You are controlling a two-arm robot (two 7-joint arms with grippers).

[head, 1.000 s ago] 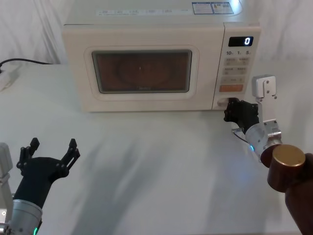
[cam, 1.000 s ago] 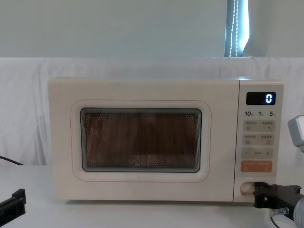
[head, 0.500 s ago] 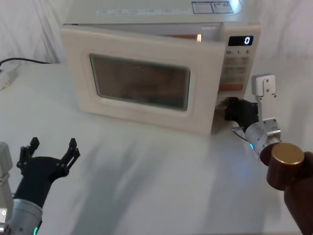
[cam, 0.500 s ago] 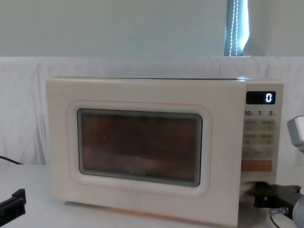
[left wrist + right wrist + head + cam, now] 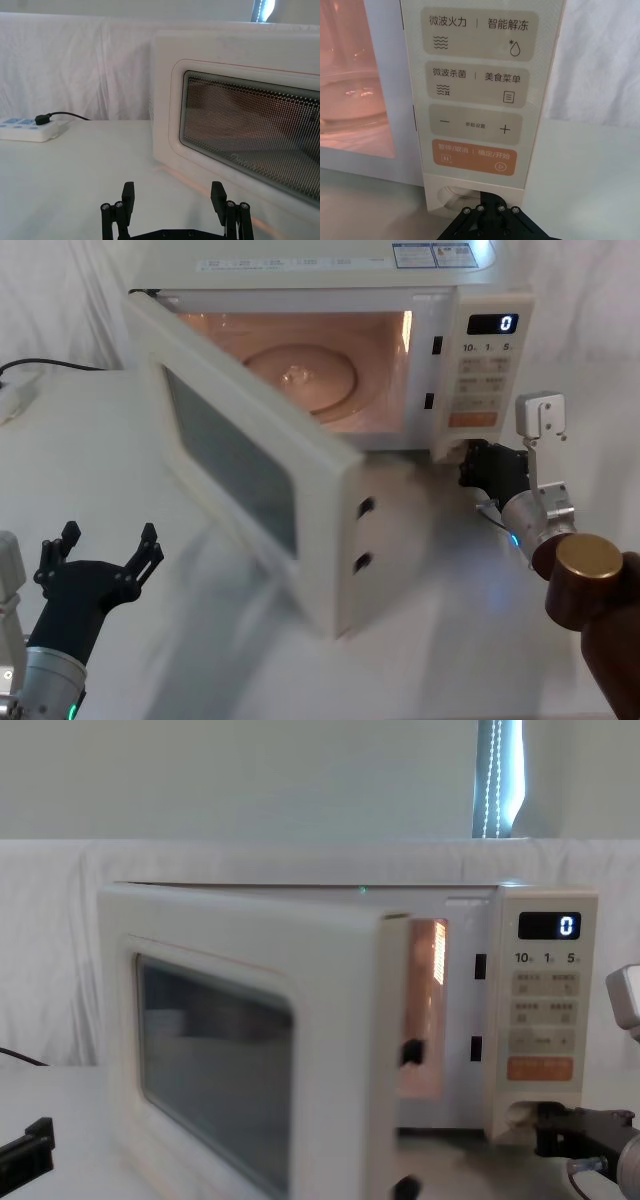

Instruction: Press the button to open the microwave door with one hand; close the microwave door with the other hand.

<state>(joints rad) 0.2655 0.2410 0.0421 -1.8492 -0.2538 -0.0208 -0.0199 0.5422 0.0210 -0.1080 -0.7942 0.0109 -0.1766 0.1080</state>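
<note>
The black right gripper [image 5: 478,462] presses against the wide oval cream button [image 5: 451,194] low on the boxy cream microwave [image 5: 470,350]; whether its fingers are parted cannot be told. The broad cream dark-windowed microwave door [image 5: 250,475] stands swung open. The black left gripper [image 5: 108,548] hovers spread apart, near the front table edge.

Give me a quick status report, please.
Right tool at the button. Left tool open, low, clear of the door. Door swung wide, cavity lit. Nothing in its path.
</note>
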